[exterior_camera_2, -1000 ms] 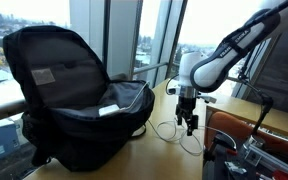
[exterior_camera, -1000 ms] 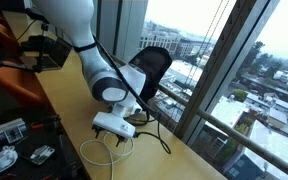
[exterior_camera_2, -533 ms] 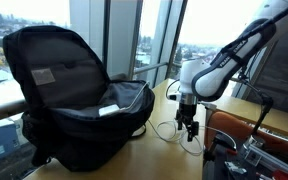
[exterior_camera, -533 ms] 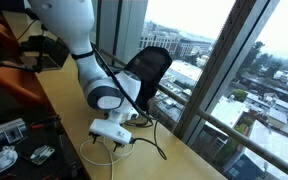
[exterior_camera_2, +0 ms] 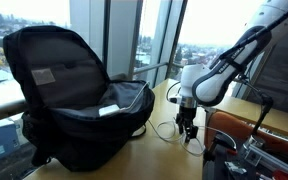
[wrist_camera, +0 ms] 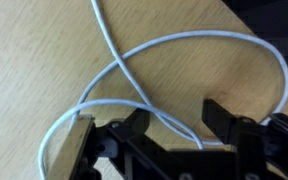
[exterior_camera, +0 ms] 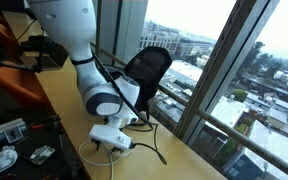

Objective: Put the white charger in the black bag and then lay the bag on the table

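The white charger's thin cable (wrist_camera: 174, 55) lies in crossing loops on the tan table (wrist_camera: 24, 60). It also shows in both exterior views (exterior_camera: 92, 152) (exterior_camera_2: 167, 129). I cannot make out its plug block. My gripper (wrist_camera: 177, 120) is open, low over the table, and one strand of cable runs between its fingers (wrist_camera: 220, 113). In the exterior views the gripper (exterior_camera: 112, 140) (exterior_camera_2: 188, 131) hangs just above the cable loops. The black bag (exterior_camera_2: 74, 100) stands upright and unzipped on the table, well away from the gripper. It also shows by the window (exterior_camera: 150, 68).
Tall windows run along the table's far edge (exterior_camera: 199, 90). A dark desk with tools and boxes (exterior_camera: 14, 140) and an orange chair (exterior_camera: 9, 60) stand on the other side. Red and black equipment (exterior_camera_2: 249, 145) sits close to the gripper.
The gripper has come down, closer onto the cable loops. The bag and cable have not moved.
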Controlling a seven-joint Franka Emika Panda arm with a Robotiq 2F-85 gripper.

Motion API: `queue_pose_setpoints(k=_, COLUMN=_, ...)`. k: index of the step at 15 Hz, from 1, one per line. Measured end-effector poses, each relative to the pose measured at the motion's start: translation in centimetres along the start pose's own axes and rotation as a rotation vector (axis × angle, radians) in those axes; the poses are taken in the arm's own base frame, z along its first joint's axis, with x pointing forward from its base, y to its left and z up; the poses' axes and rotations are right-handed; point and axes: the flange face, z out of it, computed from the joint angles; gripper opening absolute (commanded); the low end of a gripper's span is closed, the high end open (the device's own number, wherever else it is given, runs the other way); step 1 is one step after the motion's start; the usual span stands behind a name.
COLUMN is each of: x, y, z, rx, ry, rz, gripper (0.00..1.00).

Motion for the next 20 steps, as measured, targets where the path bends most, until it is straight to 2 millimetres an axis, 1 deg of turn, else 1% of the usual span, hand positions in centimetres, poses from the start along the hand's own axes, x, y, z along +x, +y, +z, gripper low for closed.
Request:
queue_pose_setpoints(k=1, x=0.0, y=0.0, z=-0.1, rx=-0.002, ry=0.001, rz=0.0, gripper=0.23)
queue_pose_setpoints(k=2, x=0.0, y=0.0, z=-0.2, rx=-0.003, ry=0.002, rz=0.0, gripper=0.14)
queue_pose_setpoints(k=4, x=0.0, y=0.1, z=-0.4, rx=-0.006, ry=0.005, rz=0.001, gripper=0.01)
queue_pose_setpoints(k=6, x=-0.1, y=0.2, z=-0.5, rx=-0.007, ry=0.006, rz=0.004, gripper=0.0)
queue_pose_setpoints(k=7, x=-0.2, y=0.3, z=-0.5, rx=-0.007, ry=0.006, rz=0.006, gripper=0.02)
queue_pose_setpoints(k=9, x=-0.3, y=0.5, z=-0.6, rx=-0.011, ry=0.009, rz=0.011, gripper=0.02)
queue_pose_setpoints(k=11, x=-0.6, y=1.0, z=-1.1, rx=-0.019, ry=0.016, rz=0.018, gripper=0.02)
queue_pose_setpoints(k=12, x=-0.6, y=1.3, z=-1.6, rx=-0.028, ry=0.022, rz=0.02, gripper=0.02)
queue_pose_setpoints(k=13, x=-0.6, y=1.5, z=-2.5, rx=-0.041, ry=0.03, rz=0.02, gripper=0.02)
queue_pose_setpoints(k=15, x=-0.3, y=1.9, z=-5.1, rx=-0.079, ry=0.054, rz=0.016, gripper=0.02)
queue_pose_setpoints(k=17, x=0.2, y=1.9, z=-8.9, rx=-0.129, ry=0.087, rz=0.006, gripper=0.02)
queue_pose_setpoints(k=20, x=1.3, y=1.2, z=-15.2, rx=-0.203, ry=0.132, rz=-0.019, gripper=0.02)
